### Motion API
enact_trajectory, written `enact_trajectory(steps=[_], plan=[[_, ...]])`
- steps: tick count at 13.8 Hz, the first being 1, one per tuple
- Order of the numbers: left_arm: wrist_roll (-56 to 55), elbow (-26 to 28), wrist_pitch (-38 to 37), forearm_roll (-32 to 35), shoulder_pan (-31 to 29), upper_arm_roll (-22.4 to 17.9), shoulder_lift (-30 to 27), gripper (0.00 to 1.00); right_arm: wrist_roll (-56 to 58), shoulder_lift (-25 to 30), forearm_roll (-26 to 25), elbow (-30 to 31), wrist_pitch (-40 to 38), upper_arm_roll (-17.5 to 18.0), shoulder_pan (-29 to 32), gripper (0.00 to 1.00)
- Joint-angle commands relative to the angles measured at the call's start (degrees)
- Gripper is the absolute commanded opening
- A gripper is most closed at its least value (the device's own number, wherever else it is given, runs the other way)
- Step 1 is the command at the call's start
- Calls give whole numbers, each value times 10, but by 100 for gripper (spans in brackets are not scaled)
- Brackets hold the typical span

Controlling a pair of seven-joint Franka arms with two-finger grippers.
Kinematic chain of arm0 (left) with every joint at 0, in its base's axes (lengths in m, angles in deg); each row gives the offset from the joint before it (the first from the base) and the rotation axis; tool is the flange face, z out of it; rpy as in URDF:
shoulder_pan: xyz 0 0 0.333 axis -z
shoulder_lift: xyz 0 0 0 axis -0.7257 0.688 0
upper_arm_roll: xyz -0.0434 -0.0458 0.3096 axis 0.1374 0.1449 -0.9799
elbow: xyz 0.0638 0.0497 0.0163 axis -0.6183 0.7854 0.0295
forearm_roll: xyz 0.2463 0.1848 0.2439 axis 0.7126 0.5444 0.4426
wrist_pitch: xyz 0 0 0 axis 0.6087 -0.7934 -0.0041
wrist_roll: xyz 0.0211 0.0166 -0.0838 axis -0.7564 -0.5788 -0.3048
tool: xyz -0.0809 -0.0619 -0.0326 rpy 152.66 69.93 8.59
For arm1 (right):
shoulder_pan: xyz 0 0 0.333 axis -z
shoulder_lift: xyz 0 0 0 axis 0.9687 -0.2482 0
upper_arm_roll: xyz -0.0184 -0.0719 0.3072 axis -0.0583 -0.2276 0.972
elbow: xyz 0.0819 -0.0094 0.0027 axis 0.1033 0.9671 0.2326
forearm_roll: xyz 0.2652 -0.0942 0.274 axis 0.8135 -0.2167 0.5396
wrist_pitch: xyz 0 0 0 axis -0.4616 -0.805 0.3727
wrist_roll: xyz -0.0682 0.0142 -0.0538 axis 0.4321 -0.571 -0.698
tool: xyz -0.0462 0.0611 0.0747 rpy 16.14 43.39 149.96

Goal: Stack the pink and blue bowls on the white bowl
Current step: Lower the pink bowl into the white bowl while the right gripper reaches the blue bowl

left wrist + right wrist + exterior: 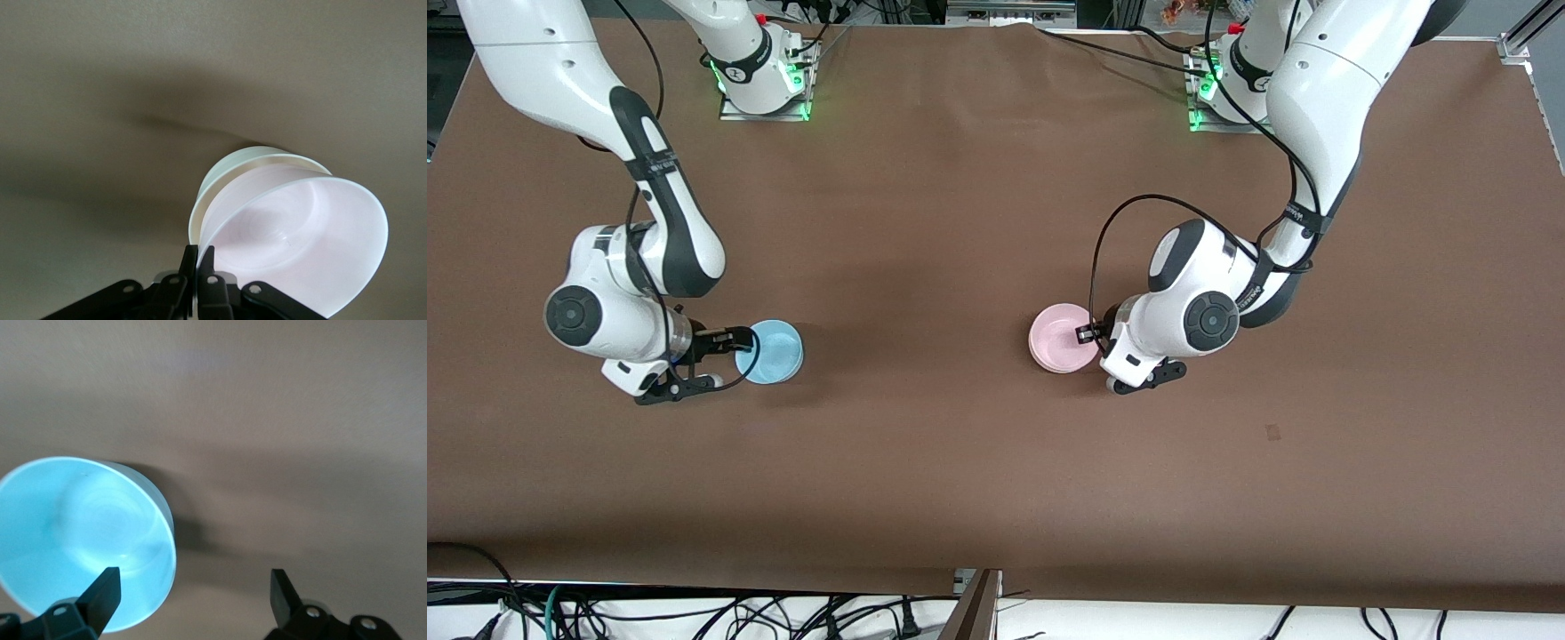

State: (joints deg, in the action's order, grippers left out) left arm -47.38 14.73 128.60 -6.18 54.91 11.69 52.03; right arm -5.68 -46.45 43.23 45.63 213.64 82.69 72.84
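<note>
Fingers of the left gripper (198,267) pinched the rim of the pale pink plastic bowl (1060,336), nested in the cream-white plastic bowl (230,167), probably to seat it. Those of the right gripper (193,590) stood spread beside the light blue plastic bowl (771,351) on the brown worktop (925,222), ready to grasp.

High front camera facing both arms, close wrist cameras facing tabletop (960,222)

The pink bowl (293,233) hides most of the white bowl (233,167) beneath it.
</note>
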Motion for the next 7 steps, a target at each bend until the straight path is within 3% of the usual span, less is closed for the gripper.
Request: enact_trajectory(steps=[1,2,4,7], plan=[[3,-1,11,14,12,-2,9,0,-10,0,2,10,10,4,2,99],[3,-2,12,14,12,-2,10,0,-15,0,2,9,10,4,1,97],[3,-2,12,15,12,-2,10,0,-25,-1,5,9,7,5,-1,67],[3,-3,14,15,14,-2,10,0,-28,-1,7,6,2,6,-2,31]])
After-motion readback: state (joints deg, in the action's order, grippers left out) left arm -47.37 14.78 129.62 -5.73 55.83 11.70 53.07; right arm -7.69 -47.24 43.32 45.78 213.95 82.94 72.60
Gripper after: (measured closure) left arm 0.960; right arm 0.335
